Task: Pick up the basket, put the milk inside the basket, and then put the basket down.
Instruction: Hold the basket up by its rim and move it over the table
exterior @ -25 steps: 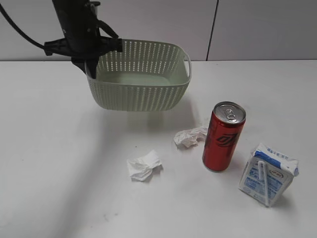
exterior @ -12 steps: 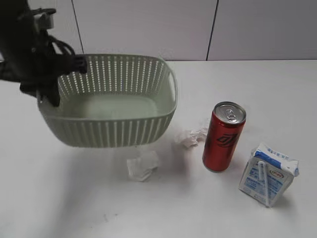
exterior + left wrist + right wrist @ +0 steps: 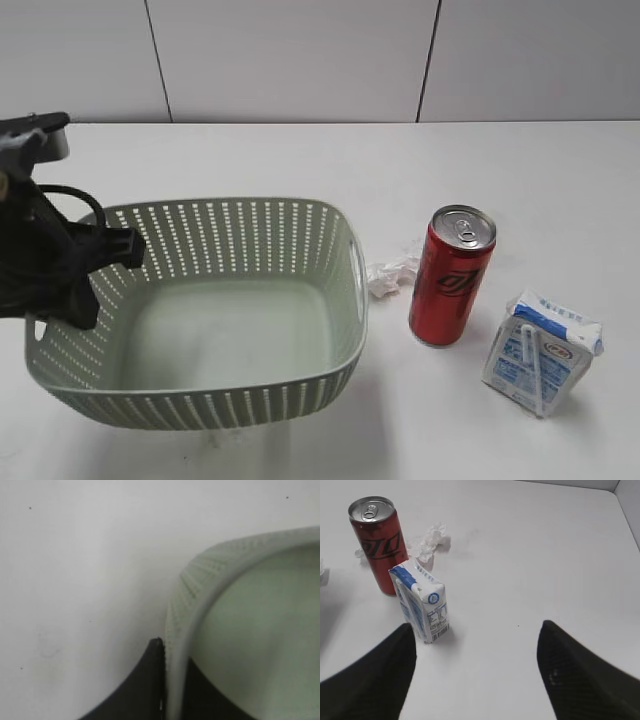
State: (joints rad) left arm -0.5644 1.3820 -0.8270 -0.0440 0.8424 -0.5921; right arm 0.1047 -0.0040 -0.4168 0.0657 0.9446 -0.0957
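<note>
My left gripper (image 3: 85, 300) is shut on the left wall of the pale sage-green basket (image 3: 250, 390) and holds it lifted and tilted above the table at the front left. In the left wrist view the two jaws (image 3: 172, 680) pinch the basket's rim (image 3: 200, 595). The white and blue milk carton (image 3: 541, 352) stands at the front right with its straw facing me. In the right wrist view the carton (image 3: 420, 600) stands just ahead of the left jaw. My right gripper (image 3: 477, 645) is open and empty above the table.
A red drink can (image 3: 450, 275) stands upright left of the milk; it also shows in the right wrist view (image 3: 377, 537). A crumpled white tissue (image 3: 392, 275) lies between the can and the basket. A grey wall bounds the table at the back.
My left gripper has carried the basket from the back of the table forward and to the left, nearer the camera. The basket now covers the second tissue. The can and the milk have not moved.
</note>
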